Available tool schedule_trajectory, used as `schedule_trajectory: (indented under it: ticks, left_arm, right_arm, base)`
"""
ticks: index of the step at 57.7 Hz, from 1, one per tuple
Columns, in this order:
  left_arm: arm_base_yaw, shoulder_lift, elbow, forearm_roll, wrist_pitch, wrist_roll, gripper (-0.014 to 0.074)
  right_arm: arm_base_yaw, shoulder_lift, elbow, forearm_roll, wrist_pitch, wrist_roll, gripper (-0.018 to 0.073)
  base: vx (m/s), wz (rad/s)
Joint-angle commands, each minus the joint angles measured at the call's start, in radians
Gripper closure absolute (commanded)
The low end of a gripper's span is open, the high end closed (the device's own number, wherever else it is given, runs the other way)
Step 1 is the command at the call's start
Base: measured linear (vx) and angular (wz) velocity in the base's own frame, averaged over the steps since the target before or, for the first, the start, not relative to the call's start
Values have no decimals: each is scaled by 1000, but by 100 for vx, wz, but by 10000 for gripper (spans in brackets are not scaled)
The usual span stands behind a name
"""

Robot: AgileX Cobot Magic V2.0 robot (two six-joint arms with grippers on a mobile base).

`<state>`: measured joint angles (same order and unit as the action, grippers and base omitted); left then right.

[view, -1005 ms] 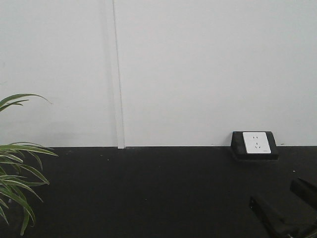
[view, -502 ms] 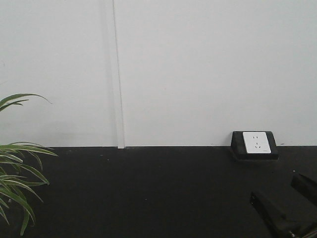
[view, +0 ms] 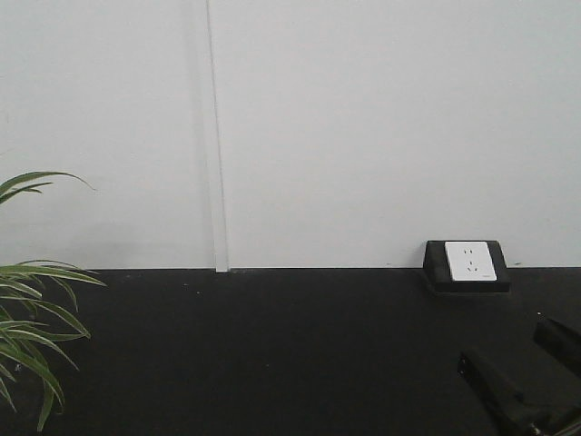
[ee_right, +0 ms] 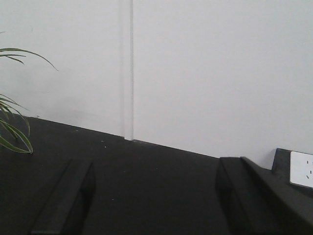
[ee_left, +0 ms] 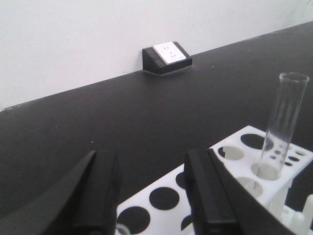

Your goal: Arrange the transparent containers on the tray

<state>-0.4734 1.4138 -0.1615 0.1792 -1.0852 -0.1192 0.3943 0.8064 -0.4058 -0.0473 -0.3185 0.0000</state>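
Note:
No tray shows in any view. My left gripper [ee_left: 150,157] is open and empty, hovering over a white test-tube rack [ee_left: 230,169]. One clear glass test tube [ee_left: 282,120] stands upright in the rack to the right of the fingers. My right gripper [ee_right: 155,167] is open too, with only bare black tabletop between its fingers. The front view shows its two dark fingers [view: 495,386] at the bottom right corner.
A black tabletop [view: 272,345] runs back to a white wall [view: 363,127]. A white socket on a black wedge [view: 467,263] sits at the wall, also seen as the socket [ee_left: 168,54]. Green plant leaves [view: 32,318] hang over the table's left side.
The right gripper's fingers in the front view have shifted very slightly. Everything else looks the same.

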Motion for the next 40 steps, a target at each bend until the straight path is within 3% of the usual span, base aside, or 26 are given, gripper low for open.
schedule_trajectory:
  ticks: [1,16,25,31,40]
  left_arm:
    - [-6,-16,-18,-14,-135,-8,172]
    - [-6,-16,-19,-14,-143,-5,172]
    - [-6,-24,-18,-61,-142,63,172]
    - [-6,-34,-18,-120,-105,69,172]
    - [-6,-34,-11,-108,-31,69,172]
  right_arm:
    - [1,-4,-32,-7,-93,0,2]
    - [1,-4,-32,-7,-90,0,2]
    - [1,-4,-32,-7,-84,0,2]
    - [1,-4,-32,-7,-81,0,2]
    - [1,-4,-32,-7,-81,0,2]
  base:
    - [0,0]
    - [0,0]
    - [0,0]
    - [0,0]
    - [0,0]
